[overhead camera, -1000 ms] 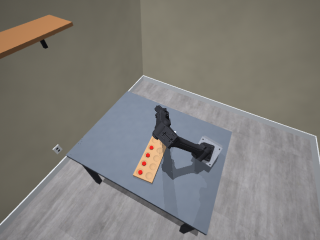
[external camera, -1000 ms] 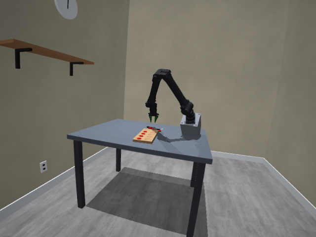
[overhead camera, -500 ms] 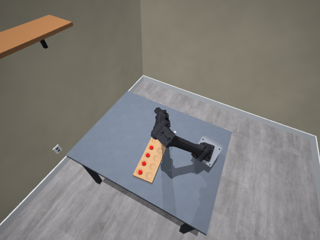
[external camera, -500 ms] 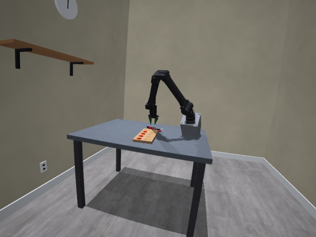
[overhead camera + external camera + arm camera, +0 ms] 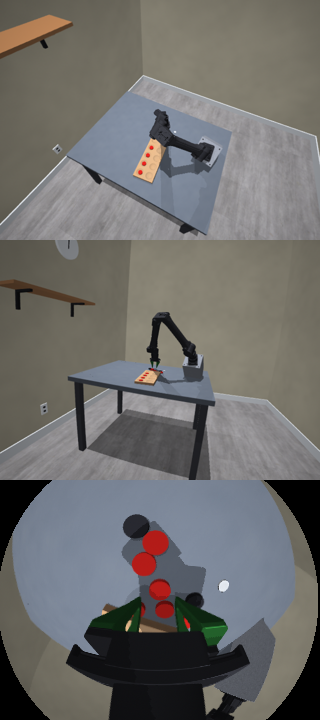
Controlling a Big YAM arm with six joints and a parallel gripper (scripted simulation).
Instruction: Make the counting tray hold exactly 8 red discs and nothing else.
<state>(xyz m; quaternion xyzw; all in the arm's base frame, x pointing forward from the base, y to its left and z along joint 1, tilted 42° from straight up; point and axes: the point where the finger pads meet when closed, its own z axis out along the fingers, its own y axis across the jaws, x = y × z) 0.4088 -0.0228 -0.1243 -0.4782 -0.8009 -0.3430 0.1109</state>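
The fingers (image 5: 154, 367) stand about half open, with a gap between their green tips and nothing gripped. They point down above the surface (image 5: 103, 134) (image 5: 103, 371) (image 5: 60, 555), near the far end of the tray in the exterior view. Contact with a disc is not apparent; the partial overlaps in the wrist view do not establish any.

The counting tray (image 5: 146, 167) (image 5: 146, 379) (image 5: 157, 626) lies flat on the surface. In the top view its long axis slants from lower left to upper right, steeper than diagonal, its upper end running beneath the arm (image 5: 184, 144) (image 5: 175, 331). The exterior view shows the same axis receding up and to the right.

Four red discs are seen in consecutive pockets of the tray's left-hand row, at (image 5: 140, 172), (image 5: 143, 163), (image 5: 147, 155) and (image 5: 151, 147). Four pockets visible in the right-hand row are unfilled. The upper end is partly covered, so a full pocket count cannot be given.

The wrist view shows what the arm conceals from above: an upper red disc (image 5: 155, 543) against a second red disc (image 5: 144, 564), a third red disc (image 5: 160, 589), and a fourth red disc (image 5: 164, 609) near the tray edge. Two further red pieces are partly hidden by the fingers. A black disc (image 5: 136, 526) and a smaller dark disc (image 5: 194, 600) lie nearby. A white piece (image 5: 174, 132) (image 5: 164, 370) (image 5: 223, 585) appears in all three views.

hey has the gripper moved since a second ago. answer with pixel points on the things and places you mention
Yes, down: in the exterior view the gripper's fingertips (image 5: 154, 367) now hang closer to the tabletop (image 5: 103, 374) (image 5: 75, 555) than they did a second ago.
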